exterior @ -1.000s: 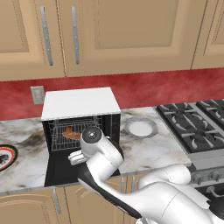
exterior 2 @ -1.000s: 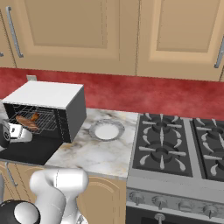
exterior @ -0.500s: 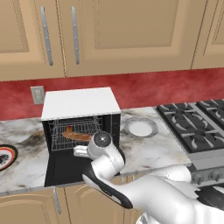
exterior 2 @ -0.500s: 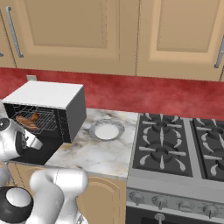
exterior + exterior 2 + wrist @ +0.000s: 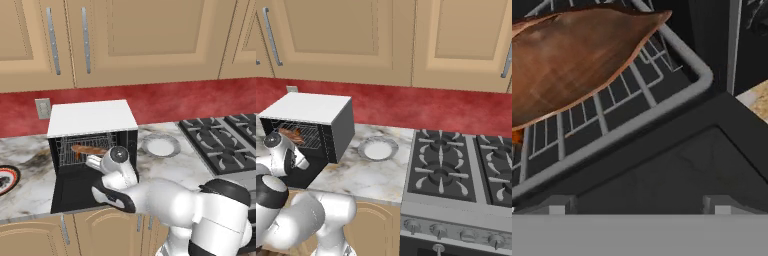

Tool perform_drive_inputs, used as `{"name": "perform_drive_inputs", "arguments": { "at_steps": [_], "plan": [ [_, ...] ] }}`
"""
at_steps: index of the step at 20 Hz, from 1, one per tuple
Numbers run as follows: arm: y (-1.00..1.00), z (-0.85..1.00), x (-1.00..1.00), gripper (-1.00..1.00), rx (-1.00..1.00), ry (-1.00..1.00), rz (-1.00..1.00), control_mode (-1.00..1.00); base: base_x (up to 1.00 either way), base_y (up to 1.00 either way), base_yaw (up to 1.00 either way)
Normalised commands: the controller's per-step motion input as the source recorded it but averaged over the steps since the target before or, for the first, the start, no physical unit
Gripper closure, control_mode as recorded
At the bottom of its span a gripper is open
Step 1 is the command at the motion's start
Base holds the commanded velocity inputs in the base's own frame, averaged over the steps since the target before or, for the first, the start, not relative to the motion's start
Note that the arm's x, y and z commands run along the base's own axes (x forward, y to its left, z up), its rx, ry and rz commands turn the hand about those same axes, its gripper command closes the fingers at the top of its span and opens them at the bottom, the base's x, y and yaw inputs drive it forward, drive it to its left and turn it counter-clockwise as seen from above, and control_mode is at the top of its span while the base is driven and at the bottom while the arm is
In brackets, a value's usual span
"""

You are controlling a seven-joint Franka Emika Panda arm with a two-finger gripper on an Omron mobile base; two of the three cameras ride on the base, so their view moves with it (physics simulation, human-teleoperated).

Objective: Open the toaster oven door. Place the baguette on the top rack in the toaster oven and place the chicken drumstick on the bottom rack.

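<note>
The baguette lies on a rack (image 5: pixel 637 95), just beyond the wide-open, empty pincer (image 5: pixel 639 207).

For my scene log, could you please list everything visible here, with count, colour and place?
toaster oven: one, black with white top, on the counter left of the stove.
toaster oven door: one, black, folded down open.
baguette: one, orange-brown, on a rack inside the oven.
chicken drumstick: one, reddish-brown, lying on a wire rack.
plates: two, one white, beside the oven, one with a red and black rim, at the left edge.
stove: one, grey, right.
wall cabinets: tan, above.
gripper: one, open, at the oven mouth.
</note>
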Motion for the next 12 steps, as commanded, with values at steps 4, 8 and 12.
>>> {"name": "perform_drive_inputs", "arguments": {
  "at_steps": [4, 8, 12],
  "plan": [
    [0.0, 0.0, 0.39, -1.0, 0.1, 0.09, -0.12, -1.0, 0.0, 0.0, 0.0],
    [0.0, 0.1, 0.17, -1.0, 0.07, 0.1, -0.08, -1.0, 0.0, 0.0, 0.0],
    [0.0, 0.06, 0.04, -1.0, 0.06, 0.11, -0.05, -1.0, 0.0, 0.0, 0.0]
  ]
}}
